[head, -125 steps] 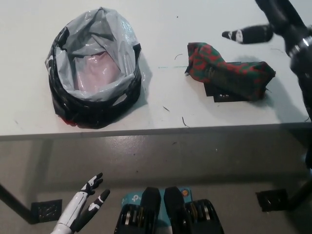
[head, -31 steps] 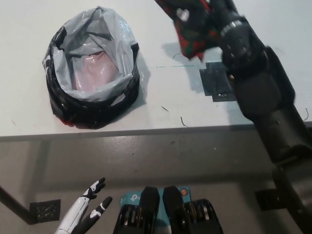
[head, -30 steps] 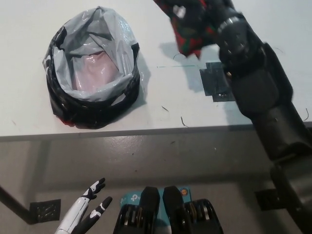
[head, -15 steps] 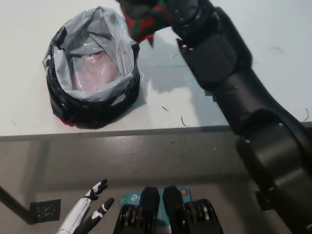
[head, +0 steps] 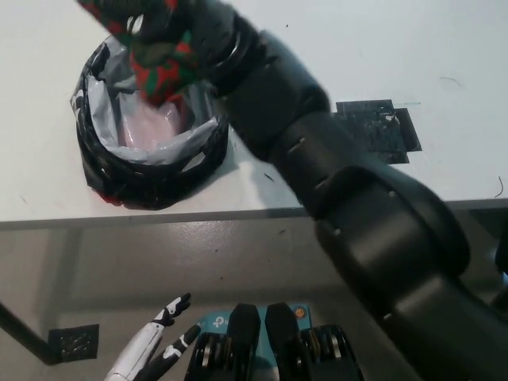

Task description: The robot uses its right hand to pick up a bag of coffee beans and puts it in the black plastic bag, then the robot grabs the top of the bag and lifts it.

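Observation:
My black right hand (head: pixel 186 28) is shut on the red and green coffee bean bag (head: pixel 155 59), which hangs over the open mouth of the black plastic bag (head: pixel 151 171). That plastic bag stands on the white table (head: pixel 317 32) at the left, its rim rolled down and its grey lining showing. My right arm stretches across the picture from the bottom right and hides the plastic bag's right rim. Low at the bottom left, below the table edge, my white left hand (head: pixel 159 353) rests open.
A dark square patch (head: pixel 377 131) lies on the table right of my arm. The table's front edge (head: pixel 159 218) runs across the middle, with grey floor below it. A small black square (head: pixel 73 343) lies on the floor at the lower left.
My right hand has carried the coffee bean bag from the table's right side leftward, from beside the plastic bag's rim to above its opening. The left hand has barely shifted.

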Action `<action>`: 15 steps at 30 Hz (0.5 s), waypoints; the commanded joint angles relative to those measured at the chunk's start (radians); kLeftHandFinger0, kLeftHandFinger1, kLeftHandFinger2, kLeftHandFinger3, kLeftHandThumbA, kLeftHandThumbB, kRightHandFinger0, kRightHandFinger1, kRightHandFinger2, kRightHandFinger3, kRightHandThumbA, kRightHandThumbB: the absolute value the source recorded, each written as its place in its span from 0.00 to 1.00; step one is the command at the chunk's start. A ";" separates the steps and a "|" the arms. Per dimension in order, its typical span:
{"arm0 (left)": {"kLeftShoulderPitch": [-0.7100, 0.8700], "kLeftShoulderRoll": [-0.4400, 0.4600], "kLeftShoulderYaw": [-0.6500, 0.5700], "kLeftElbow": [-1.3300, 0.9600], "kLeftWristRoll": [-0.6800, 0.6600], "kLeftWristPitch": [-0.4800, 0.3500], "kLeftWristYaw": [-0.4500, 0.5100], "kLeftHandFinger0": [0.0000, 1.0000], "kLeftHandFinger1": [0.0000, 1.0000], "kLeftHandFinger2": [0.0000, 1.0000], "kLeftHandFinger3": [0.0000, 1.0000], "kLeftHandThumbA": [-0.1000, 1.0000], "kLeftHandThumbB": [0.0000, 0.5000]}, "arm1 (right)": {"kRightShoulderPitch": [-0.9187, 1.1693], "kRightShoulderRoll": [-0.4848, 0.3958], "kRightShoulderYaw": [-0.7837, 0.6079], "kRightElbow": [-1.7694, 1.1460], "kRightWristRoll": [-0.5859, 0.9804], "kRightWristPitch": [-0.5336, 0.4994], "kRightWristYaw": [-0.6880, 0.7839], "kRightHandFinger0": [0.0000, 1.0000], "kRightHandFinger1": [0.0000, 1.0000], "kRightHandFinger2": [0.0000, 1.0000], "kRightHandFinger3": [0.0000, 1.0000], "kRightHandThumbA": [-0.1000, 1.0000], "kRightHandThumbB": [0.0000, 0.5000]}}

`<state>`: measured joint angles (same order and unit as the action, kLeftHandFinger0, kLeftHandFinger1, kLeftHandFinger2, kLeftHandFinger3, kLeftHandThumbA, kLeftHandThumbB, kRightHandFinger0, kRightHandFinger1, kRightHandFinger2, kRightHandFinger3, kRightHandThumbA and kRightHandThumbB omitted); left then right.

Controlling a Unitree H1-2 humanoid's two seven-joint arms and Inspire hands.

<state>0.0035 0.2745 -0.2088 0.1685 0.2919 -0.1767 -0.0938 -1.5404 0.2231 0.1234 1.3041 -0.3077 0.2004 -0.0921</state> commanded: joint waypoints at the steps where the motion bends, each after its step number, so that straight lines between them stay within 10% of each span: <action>1: -0.016 -0.005 -0.017 -0.039 0.021 -0.013 -0.014 1.00 1.00 1.00 1.00 0.99 0.47 | -0.103 0.029 -0.007 0.031 0.029 -0.088 -0.089 0.01 0.34 0.65 0.78 0.00 0.29; 8: -0.019 -0.014 -0.029 -0.051 0.035 -0.027 -0.013 1.00 1.00 1.00 1.00 0.98 0.41 | -0.081 0.051 0.004 0.079 0.029 -0.110 -0.105 0.08 0.37 0.61 0.75 0.00 0.32; 9: -0.020 -0.017 -0.030 -0.052 0.026 -0.028 -0.018 1.00 1.00 1.00 1.00 0.96 0.38 | -0.079 0.057 0.011 0.089 0.024 -0.098 -0.102 0.18 0.49 0.75 0.92 0.00 0.38; 13: -0.023 -0.019 -0.034 -0.060 0.027 -0.025 -0.021 1.00 1.00 1.00 1.00 0.94 0.38 | -0.074 0.062 0.019 0.102 0.023 -0.093 -0.111 0.07 0.29 0.45 0.84 0.00 0.37; 15: -0.026 -0.019 -0.039 -0.066 0.033 -0.021 -0.022 1.00 1.00 1.00 1.00 0.95 0.40 | -0.065 0.067 0.022 0.107 0.025 -0.094 -0.118 0.01 0.19 0.35 0.61 0.00 0.34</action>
<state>-0.0066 0.2543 -0.2404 0.1403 0.3120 -0.1768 -0.1028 -1.5409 0.2814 0.1361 1.4250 -0.2917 0.1738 -0.1491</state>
